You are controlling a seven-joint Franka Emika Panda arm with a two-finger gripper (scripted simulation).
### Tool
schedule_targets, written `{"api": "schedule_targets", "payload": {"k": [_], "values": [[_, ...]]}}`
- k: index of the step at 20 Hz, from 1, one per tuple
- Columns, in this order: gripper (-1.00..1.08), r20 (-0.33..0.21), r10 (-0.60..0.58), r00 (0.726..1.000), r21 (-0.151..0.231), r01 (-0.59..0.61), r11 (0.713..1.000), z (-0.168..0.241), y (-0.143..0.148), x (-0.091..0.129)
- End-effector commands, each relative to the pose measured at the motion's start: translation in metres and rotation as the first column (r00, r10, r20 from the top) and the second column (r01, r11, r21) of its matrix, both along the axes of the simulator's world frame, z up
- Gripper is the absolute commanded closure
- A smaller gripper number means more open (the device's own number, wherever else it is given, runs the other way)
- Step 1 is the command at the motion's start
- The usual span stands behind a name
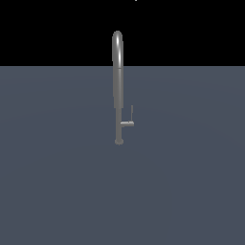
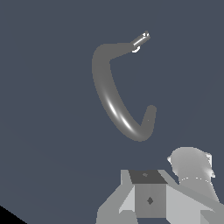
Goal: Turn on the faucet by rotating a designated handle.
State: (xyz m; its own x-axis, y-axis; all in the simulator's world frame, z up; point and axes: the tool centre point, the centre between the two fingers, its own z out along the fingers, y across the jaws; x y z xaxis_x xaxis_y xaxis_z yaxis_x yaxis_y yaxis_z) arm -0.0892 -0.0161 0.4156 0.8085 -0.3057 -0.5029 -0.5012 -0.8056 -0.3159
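Observation:
The faucet (image 1: pixel 117 86) is a tall slim grey pipe with a hooked top, standing upright on a small round base in the middle of the exterior view. Its handle (image 1: pixel 128 123) is a short stub off the pipe's side toward the exterior view's right, ending in a thin upright rod. The wrist view looks down on the faucet (image 2: pixel 109 98), whose curved neck fills the middle, and the handle (image 2: pixel 141 40) sticks out beyond it. Gripper fingers show at the bottom edge of the wrist view. The camera is well above the faucet and touches nothing.
A flat grey-blue floor (image 1: pixel 57 182) spreads around the faucet, with black background behind it. Pale grey blocky parts of the robot (image 2: pixel 151 197) and a rounded white link (image 2: pixel 192 168) sit at one edge of the wrist view.

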Motion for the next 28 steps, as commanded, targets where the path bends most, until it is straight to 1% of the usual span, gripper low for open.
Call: {"api": "schedule_targets", "payload": {"k": [1,5,8,12,15,18,21,25,28], "values": [[1.08,-0.042,-0.038,0.998,0.038,0.039,0.998,-0.010,-0.003,0.013],[1.08,-0.113,-0.095,0.989,0.097,0.106,0.990,-0.029,-0.007,0.032],[1.08,-0.170,-0.136,0.976,0.139,0.160,0.977,-0.044,-0.011,0.046],[1.08,-0.250,-0.186,0.950,0.191,0.237,0.953,-0.066,-0.015,0.064],[1.08,-0.314,-0.220,0.923,0.227,0.298,0.927,-0.085,-0.019,0.077],[1.08,-0.382,-0.250,0.890,0.260,0.363,0.895,-0.105,-0.022,0.088],[1.08,-0.452,-0.276,0.848,0.287,0.432,0.855,-0.128,-0.024,0.099],[1.08,-0.551,-0.302,0.778,0.315,0.528,0.788,-0.161,-0.027,0.112],[1.08,-0.620,-0.311,0.720,0.325,0.597,0.733,-0.186,-0.027,0.119]]}}
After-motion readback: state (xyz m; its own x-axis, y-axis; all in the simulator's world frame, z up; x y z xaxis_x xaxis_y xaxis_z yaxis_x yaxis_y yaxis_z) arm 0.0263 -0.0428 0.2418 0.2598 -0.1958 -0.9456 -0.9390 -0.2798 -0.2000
